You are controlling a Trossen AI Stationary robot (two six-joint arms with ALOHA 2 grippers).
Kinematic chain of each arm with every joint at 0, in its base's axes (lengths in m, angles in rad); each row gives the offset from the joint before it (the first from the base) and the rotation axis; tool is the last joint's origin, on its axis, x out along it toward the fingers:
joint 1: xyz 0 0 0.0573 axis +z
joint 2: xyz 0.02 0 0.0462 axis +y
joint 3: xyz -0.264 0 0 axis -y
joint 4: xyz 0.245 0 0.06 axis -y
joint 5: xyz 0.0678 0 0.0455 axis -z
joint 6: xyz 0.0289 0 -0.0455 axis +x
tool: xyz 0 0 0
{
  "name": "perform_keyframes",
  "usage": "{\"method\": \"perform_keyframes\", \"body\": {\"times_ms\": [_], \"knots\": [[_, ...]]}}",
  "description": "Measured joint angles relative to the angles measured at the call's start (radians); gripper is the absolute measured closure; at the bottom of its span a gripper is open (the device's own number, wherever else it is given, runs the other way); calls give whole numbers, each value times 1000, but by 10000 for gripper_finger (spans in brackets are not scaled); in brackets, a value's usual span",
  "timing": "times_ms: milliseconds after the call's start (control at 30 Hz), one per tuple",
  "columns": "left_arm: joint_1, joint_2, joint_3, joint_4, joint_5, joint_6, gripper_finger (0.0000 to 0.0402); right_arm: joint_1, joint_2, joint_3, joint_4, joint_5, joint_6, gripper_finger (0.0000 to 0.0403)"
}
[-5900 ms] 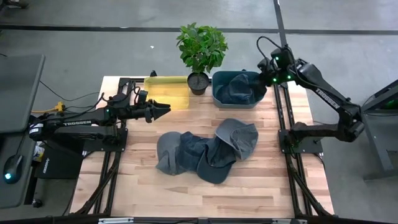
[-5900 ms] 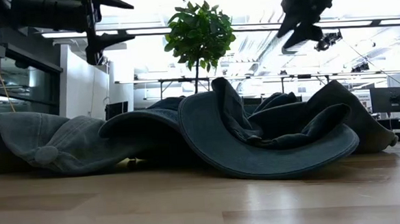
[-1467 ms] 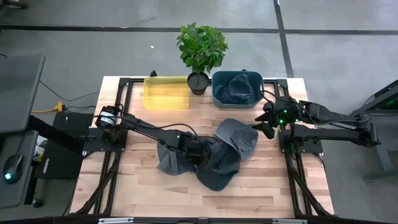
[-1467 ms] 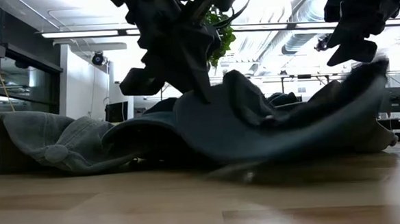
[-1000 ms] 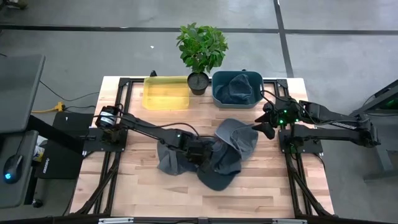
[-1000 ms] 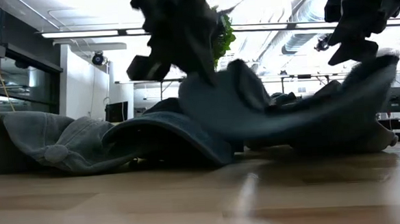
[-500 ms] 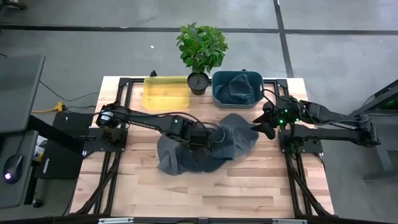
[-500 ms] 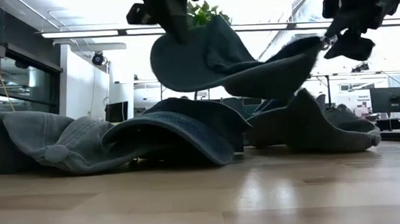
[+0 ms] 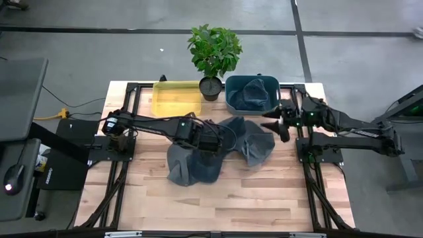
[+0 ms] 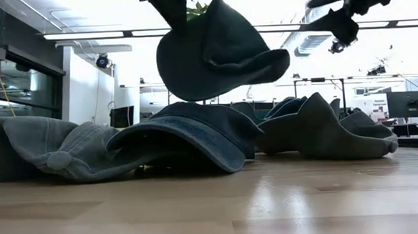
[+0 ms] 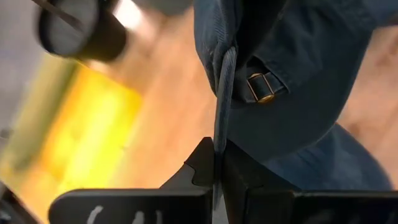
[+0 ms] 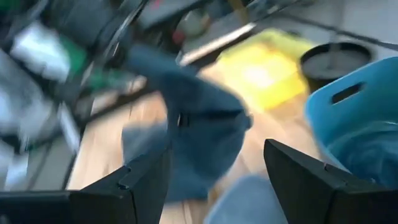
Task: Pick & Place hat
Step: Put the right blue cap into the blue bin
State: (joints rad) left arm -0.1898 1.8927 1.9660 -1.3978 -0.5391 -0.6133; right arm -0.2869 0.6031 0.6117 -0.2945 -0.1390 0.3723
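My left gripper hangs over the middle of the table, shut on a dark blue denim hat. In the low view this hat is well above the others. Below it, a pile of like hats rests on the wood, and one more hat lies to its right. My right gripper stands open in the air just right of the held hat, with nothing between its fingers. My left gripper pinches a thin stitched edge of the hat between its two fingers, close to the strap's brass buckle. The fingers come from above. The hat hangs below them, lifted clear of the table and of the other hats.
A blue bin with a hat in it stands at the far edge, right of centre. A yellow bin stands to its left, and a potted plant between them. Bare wood lies along the near edge.
My left gripper has gone up and toward the far edge with the hat. The hat has come off the pile; its trailing end has slid off the right-hand hat, and it now hangs clear. My right gripper has shifted toward the near edge.
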Motion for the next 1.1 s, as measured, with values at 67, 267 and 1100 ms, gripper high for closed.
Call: {"method": "perform_keyframes", "body": {"times_ms": [67, 267, 1100], "knots": [[0, 0, 5, 1, -62, 20, 398, -9, 6, 0, 44, 72, 114, 155], [0, 0, 5, 15, -309, 165, 398, -45, 49, 0, 95, 103, 470, 155], [0, 3, 4, 332, -758, 933, 398, -60, 145, 0, 442, 23, 1061, 155]]}}
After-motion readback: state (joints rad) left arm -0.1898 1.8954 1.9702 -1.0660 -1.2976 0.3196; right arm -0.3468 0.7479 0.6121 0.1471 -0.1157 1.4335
